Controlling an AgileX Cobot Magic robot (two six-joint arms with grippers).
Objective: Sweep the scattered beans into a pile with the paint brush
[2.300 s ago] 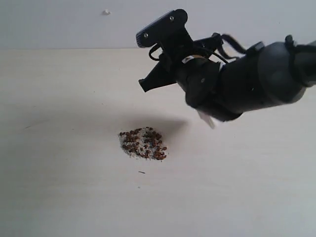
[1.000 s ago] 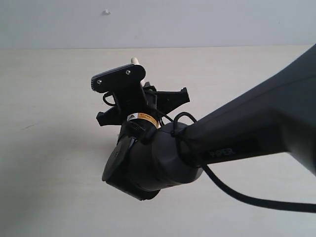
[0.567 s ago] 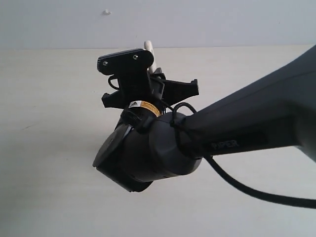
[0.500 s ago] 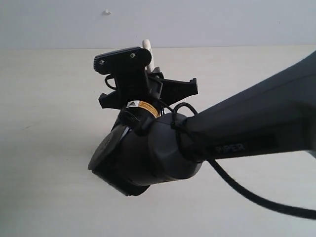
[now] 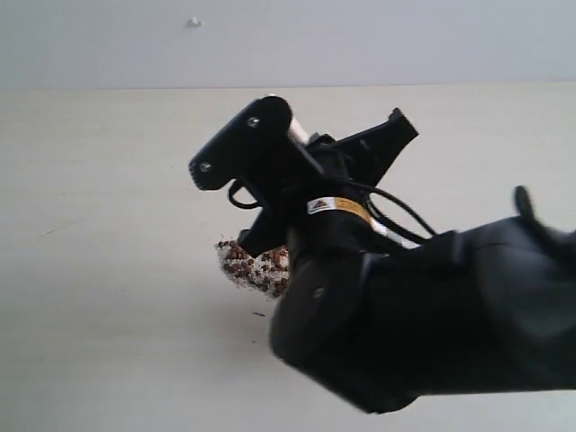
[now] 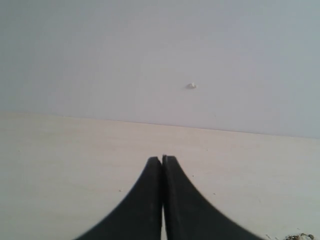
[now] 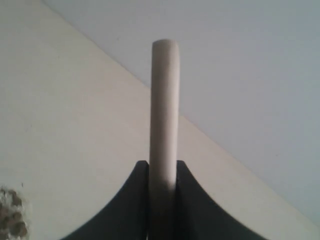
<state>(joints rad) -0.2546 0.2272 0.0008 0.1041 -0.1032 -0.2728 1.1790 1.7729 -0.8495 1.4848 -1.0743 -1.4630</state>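
Exterior view: the pale table [image 5: 108, 180] carries the work. The black right arm [image 5: 432, 324] fills the lower right, reaches across the middle and covers part of the pile [image 5: 243, 263]. The pile lies on the table as one compact speckled mound, partly behind the arm's wrist. The beans [image 5: 232, 253] appear gathered, except for one dark fleck [image 5: 258, 314] just apart from the mound on the camera side. By this evidence, the sweep is close to done.

The right gripper [image 7: 163, 167] clamps the paint brush [image 7: 164, 110] by its wooden handle, with a jaw pressed against each side. The handle end projects past the jaws toward the wall. This probably leaves the bristle end on the arm's side, but the arm hides all but a pale part of that end. The left gripper [image 6: 162, 161] is clenched on nothing, its jaws touching. It sits apart from the pile, presumably so that it does not obstruct the brush.

A yellow band label [image 5: 335, 206] wraps the right wrist, and its print is too small to read. No other writing is legible.
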